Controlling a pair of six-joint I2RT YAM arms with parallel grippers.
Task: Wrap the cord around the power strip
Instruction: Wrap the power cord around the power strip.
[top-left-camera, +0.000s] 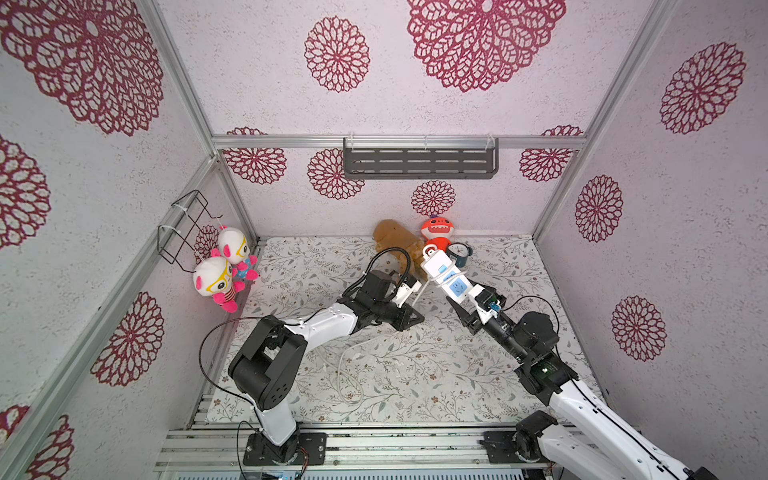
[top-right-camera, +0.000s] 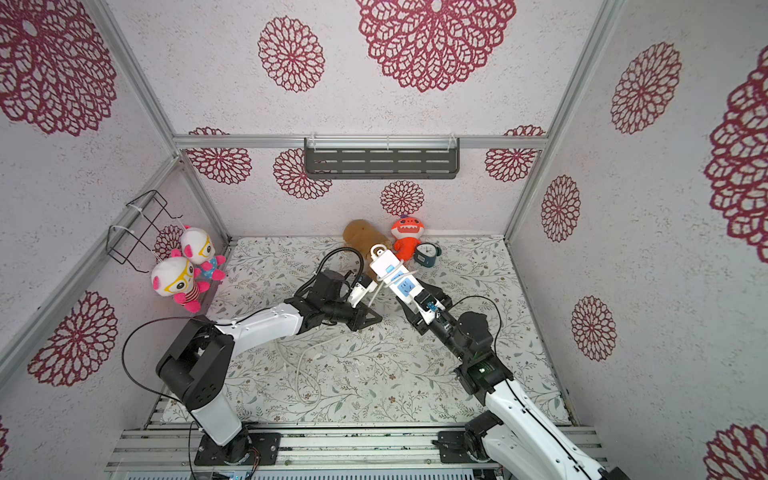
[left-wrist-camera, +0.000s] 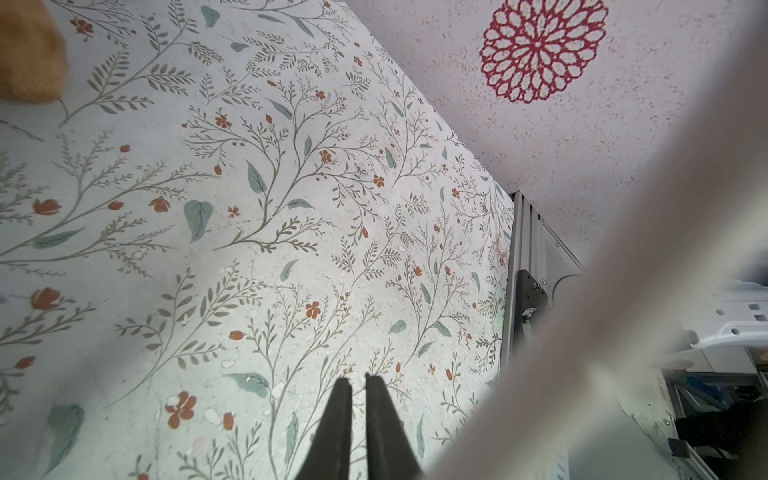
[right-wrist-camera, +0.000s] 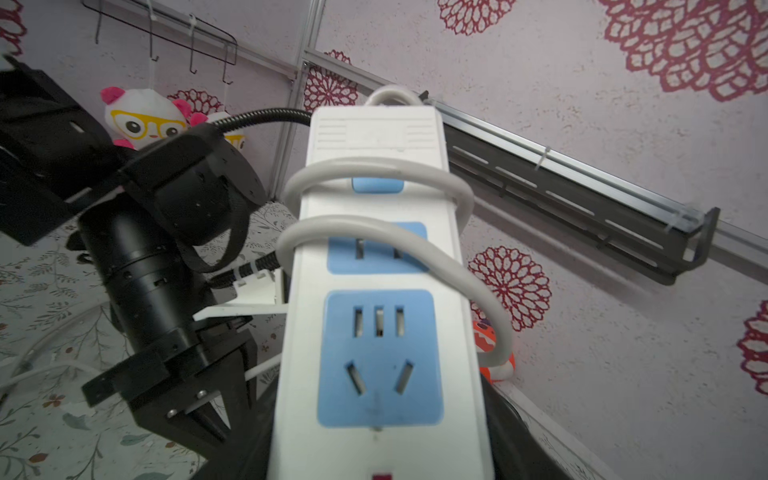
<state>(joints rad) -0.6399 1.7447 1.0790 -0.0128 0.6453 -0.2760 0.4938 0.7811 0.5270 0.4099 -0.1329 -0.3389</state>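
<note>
My right gripper (top-left-camera: 473, 301) is shut on the near end of the white power strip (top-left-camera: 446, 276) and holds it up off the table, blue sockets facing up. The white cord (right-wrist-camera: 374, 226) circles the power strip (right-wrist-camera: 374, 374) in two loops. From there it drops past my left gripper (top-left-camera: 415, 321) and lies in loose curves on the table (top-left-camera: 345, 374). The left gripper (left-wrist-camera: 358, 378) is shut just left of the strip, with nothing showing between its fingertips. In the left wrist view the cord (left-wrist-camera: 582, 332) is a blurred band close to the lens.
Against the back wall sit a brown plush (top-left-camera: 392, 239), an orange toy (top-left-camera: 436, 232) and a small clock (top-left-camera: 459, 253), right behind the raised strip. Two pink-and-white plush dolls (top-left-camera: 216, 282) hang from a wire rack (top-left-camera: 187, 226) on the left wall. A grey shelf (top-left-camera: 419, 162) is mounted high at the back.
</note>
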